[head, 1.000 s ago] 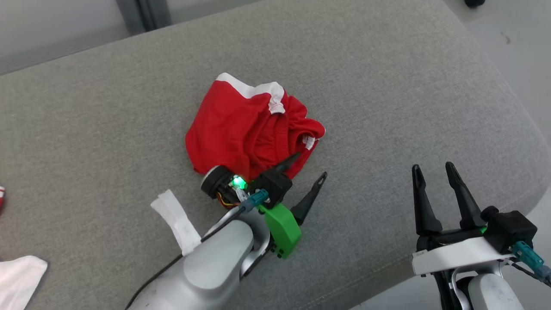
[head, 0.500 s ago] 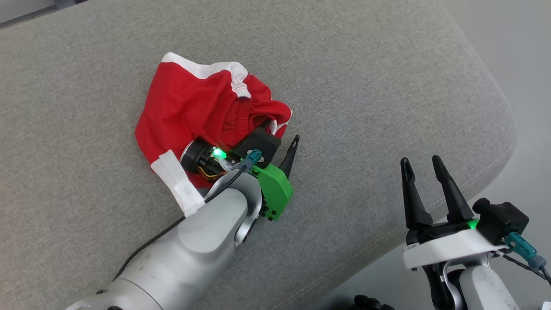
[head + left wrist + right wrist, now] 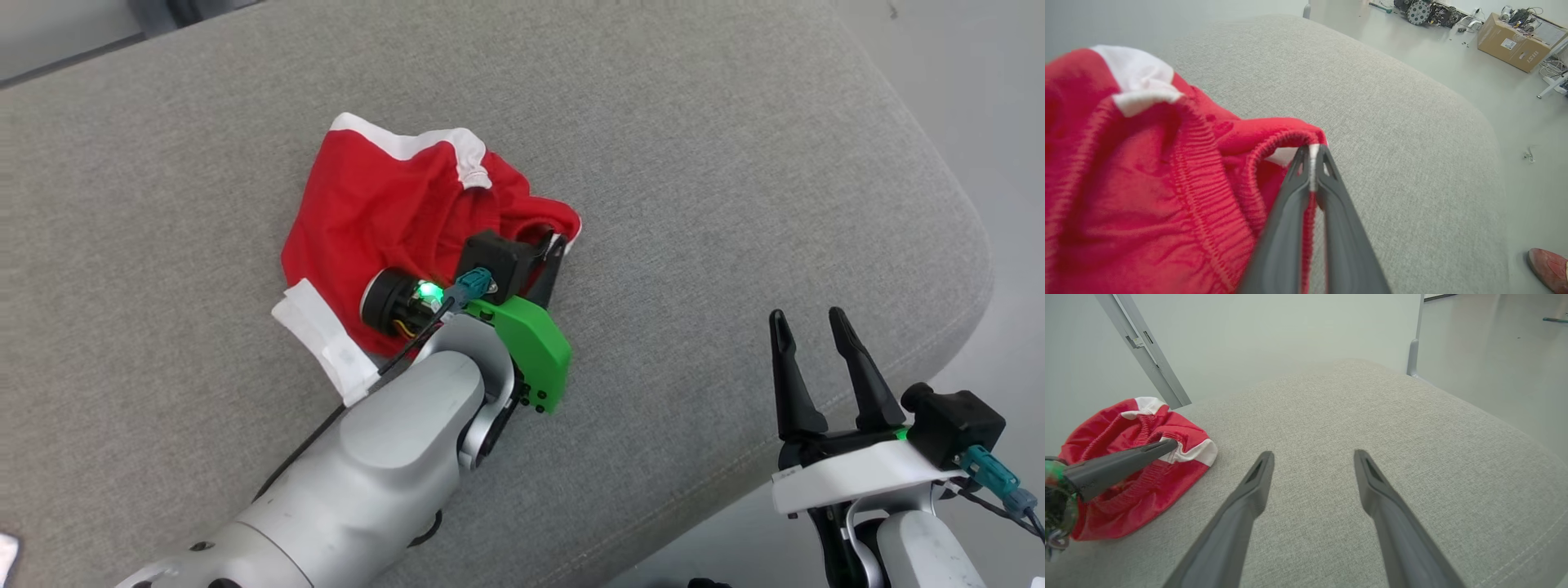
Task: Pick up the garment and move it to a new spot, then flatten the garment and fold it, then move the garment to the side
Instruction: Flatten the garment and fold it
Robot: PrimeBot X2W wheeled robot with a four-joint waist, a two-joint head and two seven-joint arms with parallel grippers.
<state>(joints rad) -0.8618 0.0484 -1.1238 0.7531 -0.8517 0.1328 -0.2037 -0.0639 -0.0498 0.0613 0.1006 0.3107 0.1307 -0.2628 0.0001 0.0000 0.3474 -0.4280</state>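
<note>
Tightly, left jaws on red garment

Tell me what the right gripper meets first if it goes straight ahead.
Probably bare grey cushion: the right gripper points across it, with the red garment off to its left. How steeply it dips is unclear, so it may pass above.

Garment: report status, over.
Left tool shut on garment, white-trimmed edge. Right tool open, apart, over cushion. Garment crumpled on cushion. No obstruction seen.
</note>
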